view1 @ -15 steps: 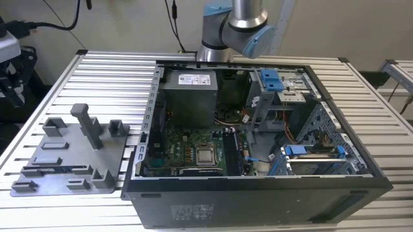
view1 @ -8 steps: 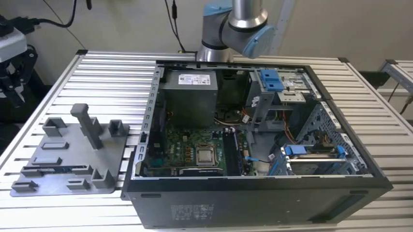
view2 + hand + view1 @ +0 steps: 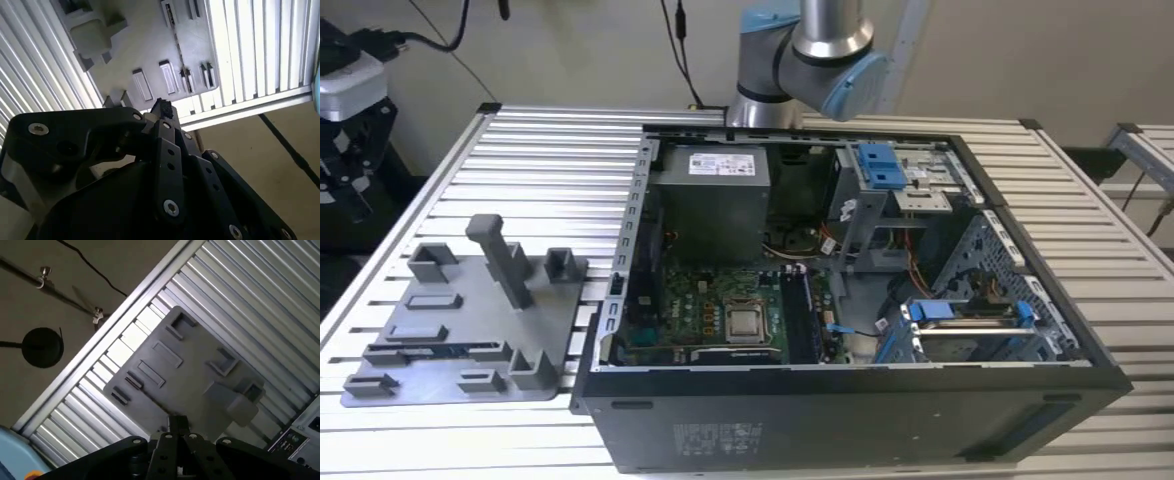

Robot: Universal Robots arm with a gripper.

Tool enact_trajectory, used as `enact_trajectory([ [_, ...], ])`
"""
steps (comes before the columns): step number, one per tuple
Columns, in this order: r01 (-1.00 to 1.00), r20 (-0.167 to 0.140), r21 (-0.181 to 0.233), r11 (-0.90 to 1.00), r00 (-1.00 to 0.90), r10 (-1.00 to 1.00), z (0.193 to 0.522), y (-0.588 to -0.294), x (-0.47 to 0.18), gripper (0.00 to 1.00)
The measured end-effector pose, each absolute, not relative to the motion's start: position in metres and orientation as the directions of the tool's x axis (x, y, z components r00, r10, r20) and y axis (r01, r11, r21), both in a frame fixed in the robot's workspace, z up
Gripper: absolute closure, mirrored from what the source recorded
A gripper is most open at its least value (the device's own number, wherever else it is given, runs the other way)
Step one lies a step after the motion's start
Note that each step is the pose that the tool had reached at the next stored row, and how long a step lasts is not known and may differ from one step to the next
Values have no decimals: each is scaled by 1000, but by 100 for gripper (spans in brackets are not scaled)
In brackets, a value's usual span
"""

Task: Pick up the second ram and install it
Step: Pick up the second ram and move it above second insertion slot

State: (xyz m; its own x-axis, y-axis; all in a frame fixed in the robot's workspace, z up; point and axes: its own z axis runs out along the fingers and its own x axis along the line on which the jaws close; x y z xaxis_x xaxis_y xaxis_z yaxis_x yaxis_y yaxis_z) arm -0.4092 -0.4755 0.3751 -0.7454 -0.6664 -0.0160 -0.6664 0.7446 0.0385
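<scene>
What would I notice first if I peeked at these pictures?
A big open black computer case sits on the ribbed metal table, with its green circuit board showing inside. At the exterior view's left lies a flat grey plastic tray with raised blocks. In the first wrist view the black gripper hangs above that tray.

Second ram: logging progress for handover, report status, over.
Gripper shut, nothing held, high above grey tray. Second ram in its tray slot, not yet picked. No obstruction seen between them.
</scene>
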Motion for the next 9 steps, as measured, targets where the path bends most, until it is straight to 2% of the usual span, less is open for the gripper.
enact_trajectory([
  [9, -778, -17, 38, 627, -628, -778, 375, -476, -409, 89],
])
